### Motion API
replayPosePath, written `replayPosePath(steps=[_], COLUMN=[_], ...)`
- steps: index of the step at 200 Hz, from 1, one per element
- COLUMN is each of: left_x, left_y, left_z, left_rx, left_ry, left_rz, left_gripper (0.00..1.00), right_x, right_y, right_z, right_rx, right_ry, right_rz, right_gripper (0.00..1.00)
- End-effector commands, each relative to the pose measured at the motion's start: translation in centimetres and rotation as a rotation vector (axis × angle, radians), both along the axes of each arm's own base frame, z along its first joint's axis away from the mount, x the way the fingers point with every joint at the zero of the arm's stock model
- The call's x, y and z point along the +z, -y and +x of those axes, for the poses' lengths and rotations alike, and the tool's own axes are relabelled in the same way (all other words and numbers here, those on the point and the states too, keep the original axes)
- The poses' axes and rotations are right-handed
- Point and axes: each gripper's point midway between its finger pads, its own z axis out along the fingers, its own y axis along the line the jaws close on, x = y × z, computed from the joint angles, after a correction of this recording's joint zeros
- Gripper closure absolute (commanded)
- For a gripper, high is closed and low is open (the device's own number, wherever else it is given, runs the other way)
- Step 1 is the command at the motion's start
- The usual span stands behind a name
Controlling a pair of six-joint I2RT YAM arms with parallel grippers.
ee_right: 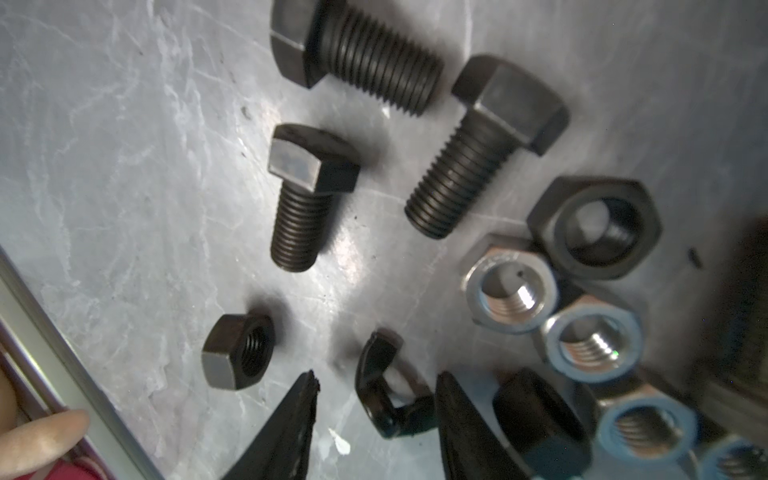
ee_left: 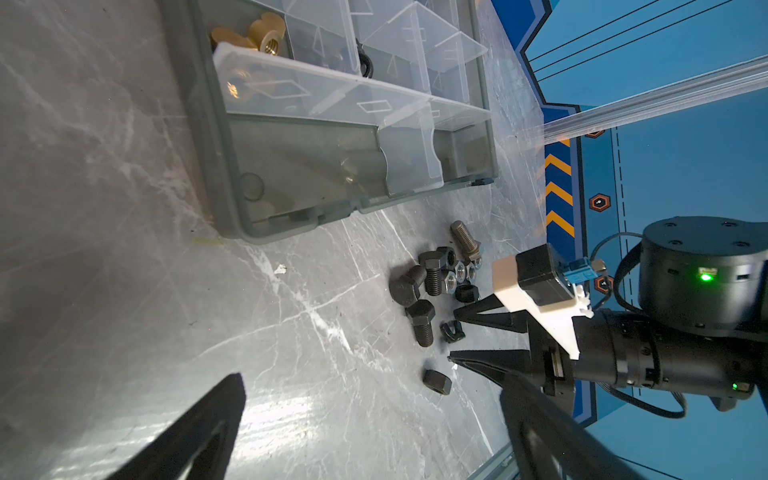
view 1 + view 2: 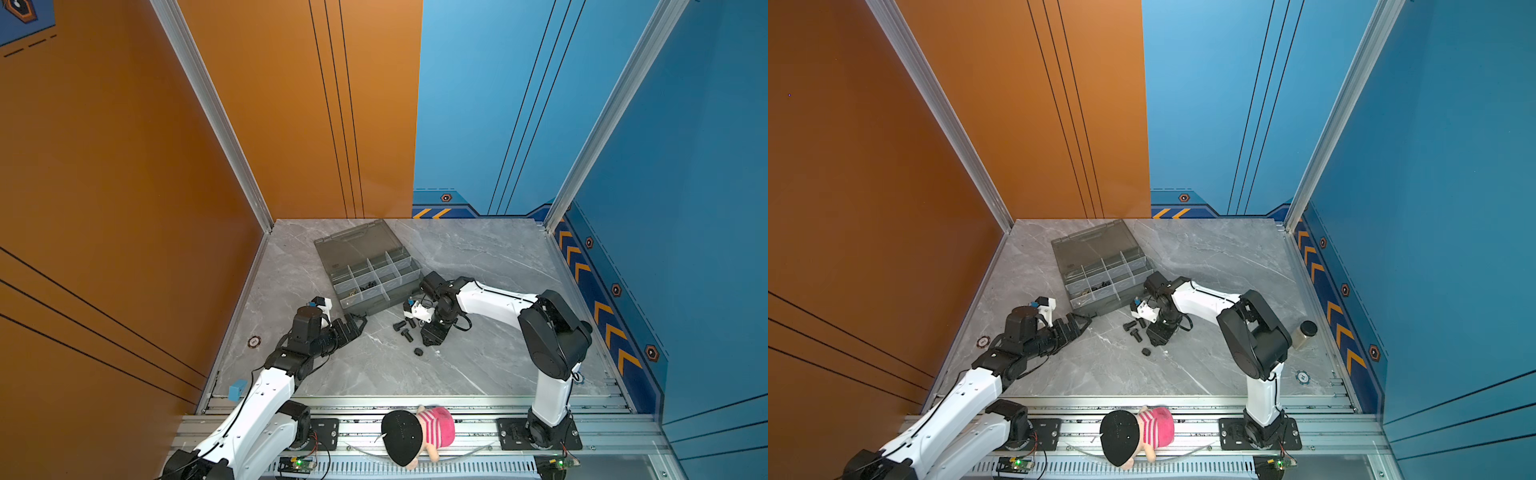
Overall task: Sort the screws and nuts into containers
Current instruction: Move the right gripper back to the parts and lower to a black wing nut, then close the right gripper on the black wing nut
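Right claw apart, straddling black wing nut on table, not clamped | we fear curved wings slip sideways, or one finger drags silver nuts just beside | case sits farther back, left

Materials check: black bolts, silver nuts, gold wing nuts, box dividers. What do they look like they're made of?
Black bolts: likely steel, matte black oxide-type finish; dull surface, sharp cut threads.
Silver nuts: likely plated or stainless steel; bright glints on threads.
Gold wing nuts: brass-looking, warm yellow sheen; could be plating.
Box dividers: clear, slightly frosted plastic; see-through.
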Motion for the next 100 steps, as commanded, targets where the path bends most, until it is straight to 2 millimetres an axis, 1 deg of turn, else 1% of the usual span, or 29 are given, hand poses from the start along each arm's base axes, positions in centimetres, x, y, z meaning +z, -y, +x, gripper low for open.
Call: replayPosePath(steps=[1,24,78,100], left_x=[0.8,0.8,0.9,0.9], left_y=[0.2,0.2,0.2,0.2], left_z=[0.1,0.1,0.1,0.1], left_rx=[-0.02,-0.019,-0.018,-0.019], left_ry=[0.02,0.021,0.022,0.023], left_rz=[0.014,0.015,0.014,0.014], left_gripper=[0.02,0.02,0.02,0.02], right_x=[-0.3,-0.4,-0.6,-0.5], right_y=[0.7,0.8,1.4,1.6], right_z=[-1.0,-1.4,-2.2,-2.2], right_rx=[0.012,0.009,-0.003,-0.008], right_ry=[-0.029,-0.038,-0.053,-0.048], right_rz=[-0.032,-0.03,-0.042,-0.048], right_gripper=[0.56,0.58,0.59,0.6])
